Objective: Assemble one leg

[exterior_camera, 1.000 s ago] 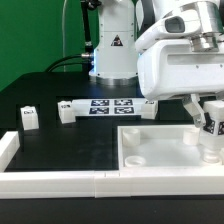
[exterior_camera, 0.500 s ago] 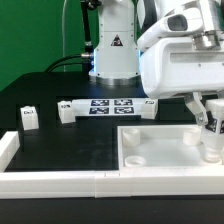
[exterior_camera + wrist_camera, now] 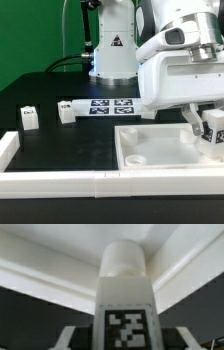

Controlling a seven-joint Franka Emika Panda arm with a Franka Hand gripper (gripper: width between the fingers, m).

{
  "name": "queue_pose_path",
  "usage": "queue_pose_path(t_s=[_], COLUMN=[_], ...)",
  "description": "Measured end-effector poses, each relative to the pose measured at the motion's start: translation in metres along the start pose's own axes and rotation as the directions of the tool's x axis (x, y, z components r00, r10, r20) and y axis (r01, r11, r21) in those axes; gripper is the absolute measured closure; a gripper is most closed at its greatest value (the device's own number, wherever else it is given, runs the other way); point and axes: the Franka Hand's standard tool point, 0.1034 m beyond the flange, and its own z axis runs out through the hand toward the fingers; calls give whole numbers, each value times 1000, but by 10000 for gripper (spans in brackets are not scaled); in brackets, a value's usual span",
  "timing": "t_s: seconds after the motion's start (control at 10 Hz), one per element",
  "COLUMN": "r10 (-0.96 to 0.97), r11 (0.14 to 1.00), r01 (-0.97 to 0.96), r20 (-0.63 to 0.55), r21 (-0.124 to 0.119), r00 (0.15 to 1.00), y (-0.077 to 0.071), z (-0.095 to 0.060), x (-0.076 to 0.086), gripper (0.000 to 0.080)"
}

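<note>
My gripper is shut on a leg, a small white post with a black-and-white marker, at the exterior view's right edge. It holds the leg over the far right part of the large white square panel. In the wrist view the leg runs out between my fingers, marker face up. Its rounded tip points at the round socket in the panel's corner. Whether the tip touches the panel is hidden.
Two more small white legs stand on the black table at the exterior view's left. The marker board lies behind the panel. A white rail runs along the front edge, with a short arm at the left.
My gripper has moved slightly down, carrying the leg with it. The leg's lower end is still over the panel's right area.
</note>
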Motion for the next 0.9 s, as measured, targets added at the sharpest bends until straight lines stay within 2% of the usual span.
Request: queue_pose_path(t_s=[0.2,0.5,0.6,0.7,0.8,0.9], r10=[1,-1,-1,-1,-1,-1], r11=[1000,1000,1000,1000,1000,1000], r01=[-1,0,0,0,0,0], r20=[-35,-34,-33,-33,-33,-33], r21=[-13,-11,-11,-11,-11,-11], r00=[999,999,999,999,999,999], y=[1,0,0,0,-1,-1], z=[2,2,2,2,2,2], x=[2,3,2,2,2,2], gripper=[509,509,335,335,200,160])
